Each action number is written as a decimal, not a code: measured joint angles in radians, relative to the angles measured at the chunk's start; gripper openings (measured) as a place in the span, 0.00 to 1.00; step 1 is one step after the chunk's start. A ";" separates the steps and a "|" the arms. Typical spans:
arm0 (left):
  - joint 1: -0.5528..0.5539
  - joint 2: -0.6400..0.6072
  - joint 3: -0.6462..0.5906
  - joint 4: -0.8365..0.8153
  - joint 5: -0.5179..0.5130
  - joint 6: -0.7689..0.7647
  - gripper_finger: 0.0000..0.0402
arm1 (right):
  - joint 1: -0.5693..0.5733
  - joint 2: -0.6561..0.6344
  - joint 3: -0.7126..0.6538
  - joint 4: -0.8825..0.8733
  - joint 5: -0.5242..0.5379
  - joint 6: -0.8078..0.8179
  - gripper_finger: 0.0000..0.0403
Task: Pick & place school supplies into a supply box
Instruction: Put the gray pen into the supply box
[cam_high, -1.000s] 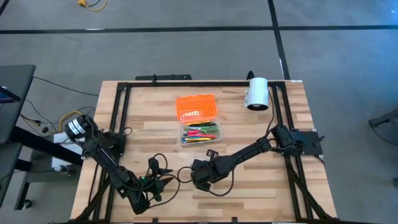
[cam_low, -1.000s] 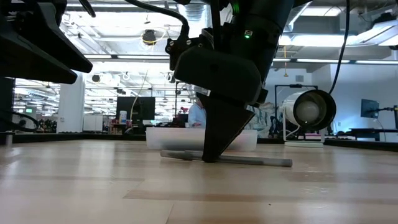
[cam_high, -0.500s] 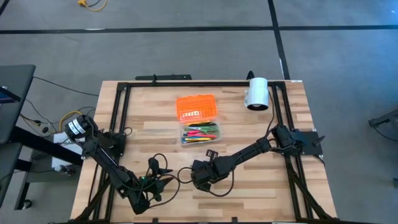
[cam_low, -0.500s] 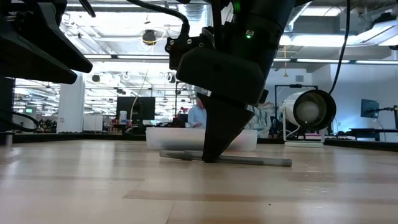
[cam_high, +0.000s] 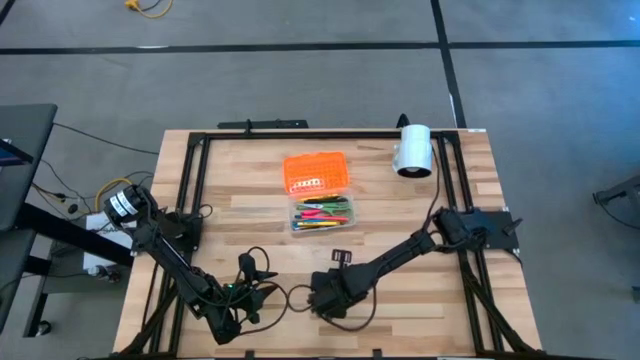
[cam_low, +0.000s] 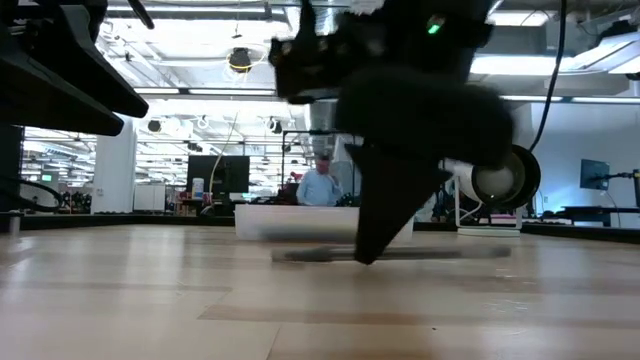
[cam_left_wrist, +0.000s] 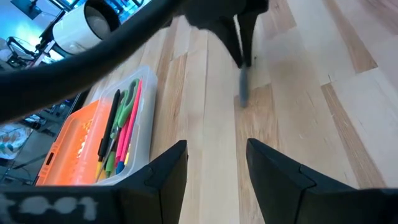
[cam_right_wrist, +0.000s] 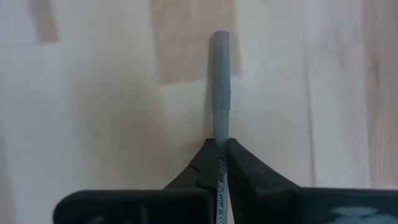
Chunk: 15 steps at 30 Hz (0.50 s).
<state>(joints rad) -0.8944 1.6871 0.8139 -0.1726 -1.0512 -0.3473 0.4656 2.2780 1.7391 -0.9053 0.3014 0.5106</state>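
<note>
The right gripper (cam_right_wrist: 221, 149) is clamped on a grey pen (cam_right_wrist: 221, 93), its two dark fingertips (cam_right_wrist: 205, 163) pinched against the barrel so that the capped end sticks out past them. In the low view the same gripper (cam_low: 372, 255) comes down from above with the pen (cam_low: 400, 254) a blurred horizontal streak at the tabletop; whether it rests on the wood or hangs just clear of it is hard to say there. From above, this gripper (cam_high: 327, 298) sits near the front edge of the table (cam_high: 250, 215), at about 6 o'clock from the supply box (cam_high: 322, 214). The box is well apart from the claw, toward the table's middle; it is a clear tray holding a bundle of pink, green, yellow and dark pens, and in the left wrist view green-handled scissors (cam_left_wrist: 124, 107) lie among them in the box (cam_left_wrist: 142, 134). Its ridged orange lid (cam_high: 318, 171) lies just beside it at 12 o'clock, seemingly touching. A white cylinder (cam_high: 412, 150) is held up on a stand at roughly 2 o'clock from the box, near the far right corner. The left gripper (cam_left_wrist: 214, 168) waits at the front left of the table with its fingers spread and nothing between them, pointed toward the box and the other arm.
</note>
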 joint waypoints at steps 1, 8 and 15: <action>0.000 0.000 0.000 0.000 0.000 0.000 0.39 | 0.001 0.000 0.004 -0.013 0.005 0.000 0.00; 0.000 0.000 0.000 -0.002 0.000 0.000 0.39 | -0.006 0.000 0.009 -0.080 0.089 0.001 0.00; 0.000 0.000 0.000 -0.002 0.000 0.000 0.39 | -0.008 -0.001 0.011 -0.125 0.205 0.004 0.00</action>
<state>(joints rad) -0.8940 1.6871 0.8139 -0.1741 -1.0512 -0.3477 0.4578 2.2766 1.7496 -1.0307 0.5062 0.5142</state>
